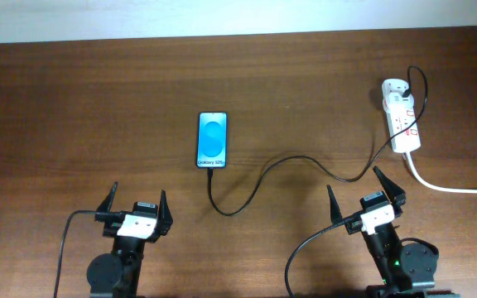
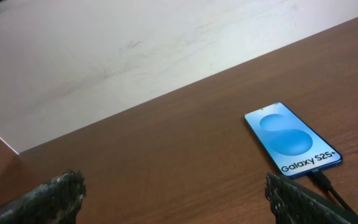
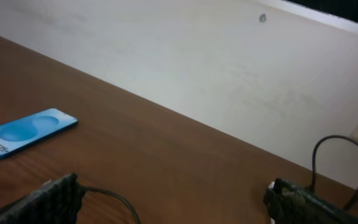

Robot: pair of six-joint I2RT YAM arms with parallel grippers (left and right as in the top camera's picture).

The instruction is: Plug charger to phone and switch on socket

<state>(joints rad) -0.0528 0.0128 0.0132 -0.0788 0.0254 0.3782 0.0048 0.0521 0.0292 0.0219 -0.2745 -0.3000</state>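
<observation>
**Flipping the switch looks like the job left here**

So the phone (image 1: 212, 139) lies face up around the middle of the worktop (image 1: 73, 99). The charger (image 1: 281, 161) loops from its near end over to the power strip (image 1: 402, 122) by the far right corner. In the left wrist view the plug tip sits right against the phone's bottom edge. Looks seated to me, can't swear to it.

The left pincer (image 1: 137, 200) and right pincer (image 1: 359, 190) hang by the near edge, both spread wide and holding nothing. The right one's closer, so I'd use it:
- bring the fingers together
- put one tip on the red rocker
- press straight down

I'd steer clear of the cable arching off the strip's far end. Shoving the strip sideways could tug the plug out of the phone.

Head count: one phone, one charger, one power strip, one thick white cord (image 1: 454, 189), two pincers. The red switches are too small to count.
</observation>
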